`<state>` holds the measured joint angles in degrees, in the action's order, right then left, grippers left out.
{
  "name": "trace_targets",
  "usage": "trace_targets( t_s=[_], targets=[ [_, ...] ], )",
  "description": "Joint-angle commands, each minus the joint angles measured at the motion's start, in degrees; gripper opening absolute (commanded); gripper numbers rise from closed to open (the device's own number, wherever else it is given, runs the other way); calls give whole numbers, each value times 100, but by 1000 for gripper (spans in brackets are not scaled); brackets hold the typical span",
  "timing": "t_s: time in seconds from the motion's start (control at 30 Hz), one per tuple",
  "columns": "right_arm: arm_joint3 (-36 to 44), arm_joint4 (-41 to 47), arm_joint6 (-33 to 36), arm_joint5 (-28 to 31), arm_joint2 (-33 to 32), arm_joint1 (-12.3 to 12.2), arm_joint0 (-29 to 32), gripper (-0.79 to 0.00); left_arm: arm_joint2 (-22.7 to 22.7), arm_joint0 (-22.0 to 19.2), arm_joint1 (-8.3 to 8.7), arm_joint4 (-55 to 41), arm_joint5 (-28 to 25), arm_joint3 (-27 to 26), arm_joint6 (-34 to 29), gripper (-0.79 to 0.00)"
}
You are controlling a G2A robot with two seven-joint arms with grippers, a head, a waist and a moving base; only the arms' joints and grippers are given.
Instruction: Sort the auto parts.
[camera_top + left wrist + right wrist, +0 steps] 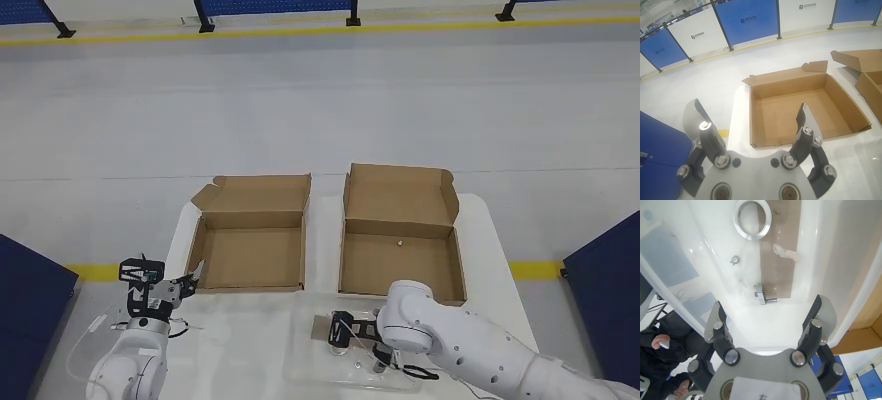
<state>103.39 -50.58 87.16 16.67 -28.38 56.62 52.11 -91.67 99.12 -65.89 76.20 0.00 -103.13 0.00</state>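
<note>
A clear plastic tray [810,247] holds loose metal parts: a wide ring [752,219], a small bolt [734,260] and an L-shaped pin bracket [762,297]. A pale plastic scrap [785,254] lies beside them. My right gripper [768,300] hangs open just above the tray, its fingers to either side of the bracket and clear of it; from above, that gripper [343,332] is over the tray [310,362] at the table's front. My left gripper [749,103] is open and holds nothing, near the front left corner of the left cardboard box [787,81].
Two open cardboard boxes sit side by side behind the tray: the left box [250,225] with nothing in it, the right box [400,225] with one small part [400,240] inside. The white table [240,320] has bare surface in front of the left box.
</note>
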Motion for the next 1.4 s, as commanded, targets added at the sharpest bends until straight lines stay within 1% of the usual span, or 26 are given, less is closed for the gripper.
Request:
trace_targets(
  t_s=[0.0, 0.2, 0.43, 0.53, 0.63, 0.7, 0.8, 0.83, 0.97, 1.07, 1.13, 1.37],
  targets=[
    [-84, -31, 23, -24, 40, 19, 9, 0, 0, 0, 0, 0, 0, 0, 0, 0],
    [-165, -134, 74, -28, 187, 76, 32, 0, 0, 0, 0, 0, 0, 0, 0, 0],
    [-165, -134, 74, -28, 187, 76, 32, 0, 0, 0, 0, 0, 0, 0, 0, 0],
    [-251, -270, -50, 72, 249, 78, 103, 0, 0, 0, 0, 0, 0, 0, 0, 0],
    [-277, -307, -19, 64, 257, 88, 124, 0, 0, 0, 0, 0, 0, 0, 0, 0],
    [-286, -338, -2, 48, 273, 94, 130, -114, 0, 0, 0, 0, 0, 0, 0, 0],
    [-283, -381, 30, 16, 310, 105, 123, -363, 0, 0, 0, 0, 0, 0, 0, 0],
    [-281, -394, 44, 1, 323, 109, 119, -400, 0, 0, 0, 0, 0, 0, 0, 0],
    [-298, -440, 85, -39, 405, 122, 87, -456, 0, 0, 0, 0, 0, 0, 0, 0],
    [-325, -439, 85, -39, 455, 130, 56, -471, 0, 0, 0, 0, 0, 0, 0, 0],
    [-357, -436, 85, -39, 499, 138, 34, -505, 0, 0, 0, 0, 0, 0, 0, 0],
    [-464, -404, 85, -39, 601, 183, -39, -493, 0, 0, 0, 0, 0, 0, 0, 0]
  ],
)
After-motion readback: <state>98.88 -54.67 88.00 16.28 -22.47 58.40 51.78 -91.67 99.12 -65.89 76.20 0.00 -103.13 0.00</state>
